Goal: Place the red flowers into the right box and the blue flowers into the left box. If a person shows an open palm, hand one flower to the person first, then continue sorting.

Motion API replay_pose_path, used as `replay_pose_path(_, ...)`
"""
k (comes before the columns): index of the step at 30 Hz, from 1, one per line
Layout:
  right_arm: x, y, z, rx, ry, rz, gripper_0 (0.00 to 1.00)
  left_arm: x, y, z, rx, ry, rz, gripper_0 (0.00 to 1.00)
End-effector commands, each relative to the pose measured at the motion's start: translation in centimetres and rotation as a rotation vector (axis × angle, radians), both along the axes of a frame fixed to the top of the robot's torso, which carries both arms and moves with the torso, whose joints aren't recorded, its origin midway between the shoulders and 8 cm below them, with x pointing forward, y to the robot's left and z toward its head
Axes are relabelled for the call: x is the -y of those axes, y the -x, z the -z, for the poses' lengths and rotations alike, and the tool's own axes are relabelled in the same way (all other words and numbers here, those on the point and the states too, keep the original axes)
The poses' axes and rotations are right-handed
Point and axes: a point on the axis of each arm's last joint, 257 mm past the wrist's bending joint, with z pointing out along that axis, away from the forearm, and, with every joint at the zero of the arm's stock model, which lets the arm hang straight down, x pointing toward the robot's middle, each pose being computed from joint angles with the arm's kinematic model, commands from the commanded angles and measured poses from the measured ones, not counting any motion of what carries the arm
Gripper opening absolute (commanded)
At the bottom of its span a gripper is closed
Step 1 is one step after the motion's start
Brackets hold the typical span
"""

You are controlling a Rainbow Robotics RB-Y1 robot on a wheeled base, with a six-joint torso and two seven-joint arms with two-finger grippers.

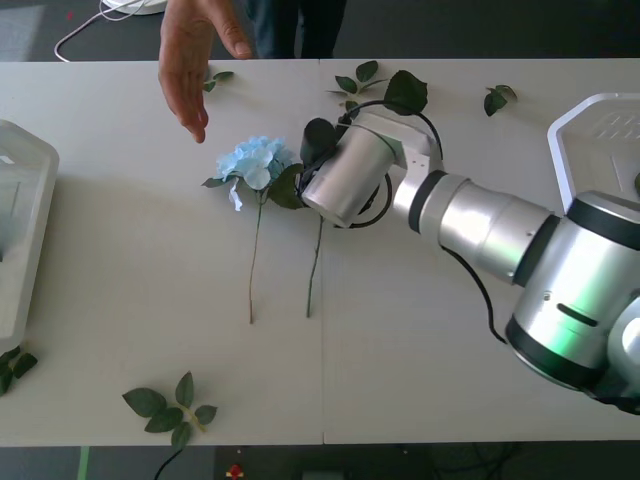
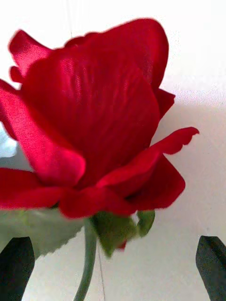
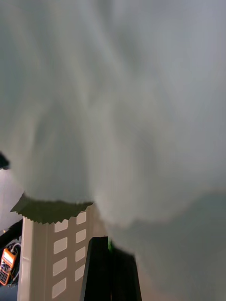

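silky red flower [image 2: 89, 127] (cupped petals), thin stem.

The front camera looked down and forward from above the arms onto the white table [image 1: 400, 380], reaching its far edge. The right wrist camera sat very near a red rose [image 2: 94, 122], facing the tabletop behind it; both views shared that patch of table. The left wrist camera was pressed against something pale, perhaps petals [image 3: 122, 103], too close to tell.
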Motion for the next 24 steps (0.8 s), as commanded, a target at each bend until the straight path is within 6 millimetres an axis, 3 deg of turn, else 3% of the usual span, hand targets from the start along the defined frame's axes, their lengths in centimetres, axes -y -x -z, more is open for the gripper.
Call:
replay_pose_path(1,-2.68,-1.08,-2.3,0.066,0.009,-0.036,0.9,-0.92,0.02,-1.62,-0.014,-0.084,0.031,0.0)
replay_pose_path(2,-2.66,-1.09,-2.14,0.067,0.011,-0.037,0.65,-0.92,0.02,-1.62,-0.014,-0.084,0.031,0.0)
replay_pose_path(3,-2.55,-1.17,-2.15,0.068,0.01,-0.033,0.49,-0.92,0.02,-1.62,-0.014,-0.084,0.031,0.0)
replay_pose_path(4,-2.57,-1.15,-2.1,0.068,0.012,-0.034,0.21,-0.92,0.02,-1.62,-0.014,-0.084,0.031,0.0)
replay_pose_path(5,-2.57,-1.15,-2.1,0.068,0.011,-0.033,0.01,-0.92,0.02,-1.62,-0.014,-0.084,0.031,0.0)
replay_pose_path(24,-2.27,-1.59,-2.73,0.081,-0.003,-0.029,0.0,-0.92,0.02,-1.62,-0.014,-0.084,0.031,0.0)
